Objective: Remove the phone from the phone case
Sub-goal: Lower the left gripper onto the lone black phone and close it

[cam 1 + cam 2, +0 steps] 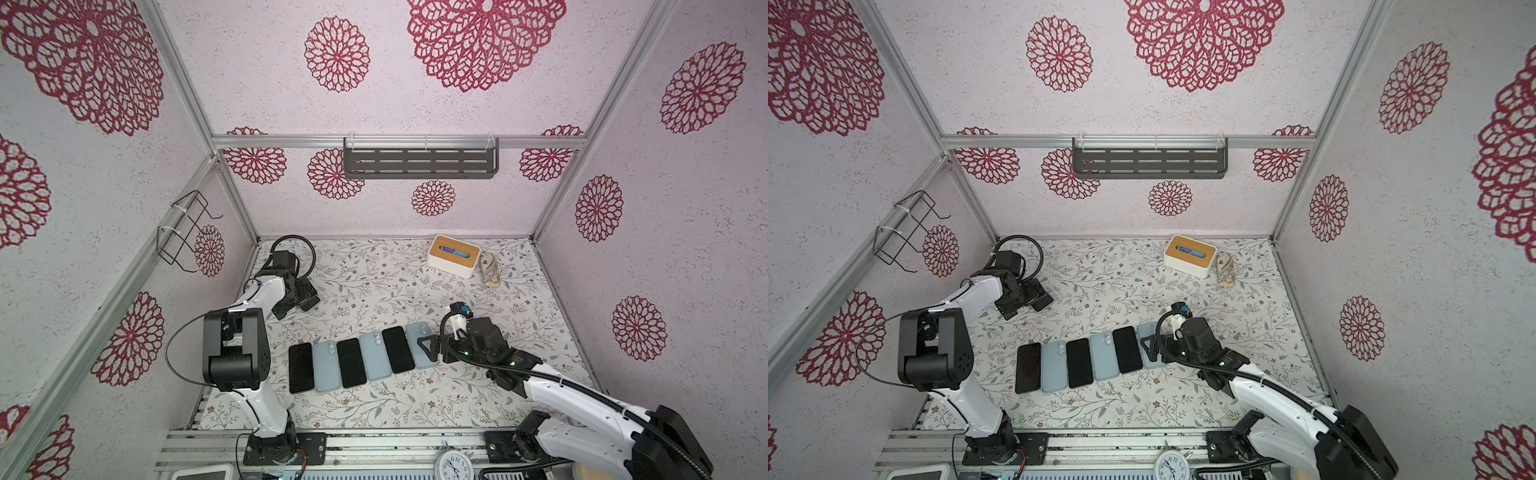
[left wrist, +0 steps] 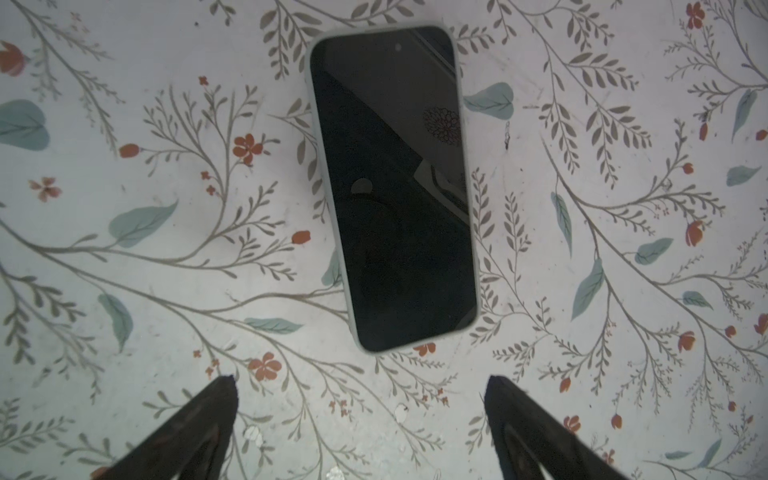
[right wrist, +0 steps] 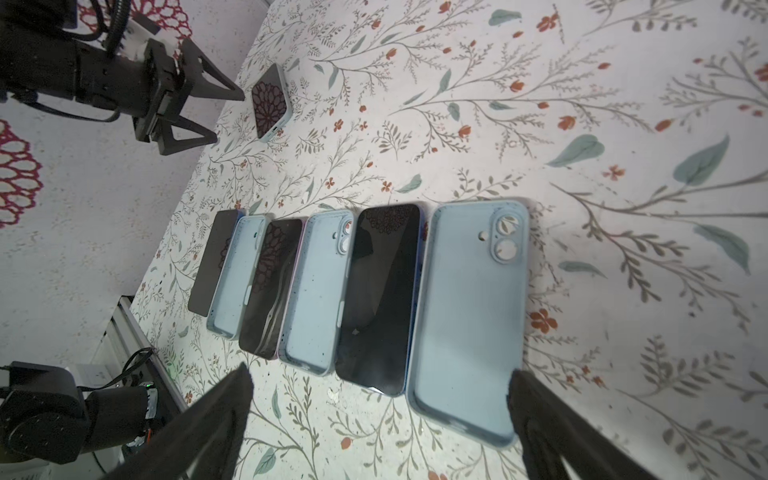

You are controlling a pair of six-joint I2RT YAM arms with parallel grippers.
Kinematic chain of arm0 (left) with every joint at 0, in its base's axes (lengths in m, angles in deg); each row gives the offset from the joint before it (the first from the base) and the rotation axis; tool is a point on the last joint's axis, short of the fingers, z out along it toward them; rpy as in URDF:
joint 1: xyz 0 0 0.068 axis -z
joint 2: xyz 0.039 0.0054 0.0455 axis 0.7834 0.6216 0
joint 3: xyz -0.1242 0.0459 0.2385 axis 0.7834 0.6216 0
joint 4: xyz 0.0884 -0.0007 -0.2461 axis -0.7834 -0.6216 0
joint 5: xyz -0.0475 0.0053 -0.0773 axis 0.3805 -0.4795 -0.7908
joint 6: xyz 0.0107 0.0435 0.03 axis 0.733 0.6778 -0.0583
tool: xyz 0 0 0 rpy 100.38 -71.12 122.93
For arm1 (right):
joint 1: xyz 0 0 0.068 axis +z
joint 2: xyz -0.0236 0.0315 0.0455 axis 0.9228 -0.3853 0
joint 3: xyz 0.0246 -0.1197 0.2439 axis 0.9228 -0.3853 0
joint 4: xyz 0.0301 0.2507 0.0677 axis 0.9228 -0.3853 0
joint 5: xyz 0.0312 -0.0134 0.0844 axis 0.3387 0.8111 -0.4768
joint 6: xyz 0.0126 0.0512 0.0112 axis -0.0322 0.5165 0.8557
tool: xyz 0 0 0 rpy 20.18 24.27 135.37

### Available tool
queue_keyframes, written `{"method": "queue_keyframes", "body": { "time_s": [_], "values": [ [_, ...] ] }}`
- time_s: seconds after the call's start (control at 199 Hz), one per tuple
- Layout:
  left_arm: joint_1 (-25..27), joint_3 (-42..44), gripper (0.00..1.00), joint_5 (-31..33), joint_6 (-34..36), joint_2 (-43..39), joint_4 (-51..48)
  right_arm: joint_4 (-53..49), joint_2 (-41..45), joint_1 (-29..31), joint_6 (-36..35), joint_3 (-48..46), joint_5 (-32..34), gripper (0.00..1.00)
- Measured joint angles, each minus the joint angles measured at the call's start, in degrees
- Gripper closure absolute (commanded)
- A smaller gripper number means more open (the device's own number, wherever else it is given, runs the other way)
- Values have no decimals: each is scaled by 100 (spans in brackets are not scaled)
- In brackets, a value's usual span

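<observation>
1. Phone, not yet taken out of its case: it lies flat and screen up on the table. In both top views this spot is the upper left of the floral surface, where the left gripper largely hides the phone.
2. Left gripper: fingers spread wide and holding nothing. It hovers just short of the phone's near end, apart from it.
3. Long axis: it runs away from the left gripper, nearly in line with its reach and skewed a little. The front-camera end is the far end.
4. Lower centre of both top views: three bare phones and three empty cases alternate side by side in one row.
5. Right gripper: fingers spread and empty, above the row's right end, well apart from the cased phone.
6. Step in hand (judged): the approach to the last cased phone, before any grasp.
7. Next move (judged): lower the left gripper and close across the phone's short width. The edges are thin and lie flush to the table, so purchase is slight. Peeling the case probably needs the right gripper brought across to hold or push.
</observation>
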Motion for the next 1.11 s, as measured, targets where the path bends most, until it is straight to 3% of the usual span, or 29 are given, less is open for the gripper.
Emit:
{"method": "queue_keyframes", "body": {
  "time_s": [0.337, 0.763, 1.105],
  "values": [
    [-66, -1187, 3, -55, 101, 1005, -396, 457, -1320, 59, -284, 1005, -463, 1],
    [-96, -1803, 3, 129, 96, 1766, -1019, 601, -2946, 63, -535, 2321, -992, 2],
    [-101, -2452, 3, 201, 76, 2234, -1263, 667, -3491, 74, -577, 2789, -1274, 2]
  ]
}}
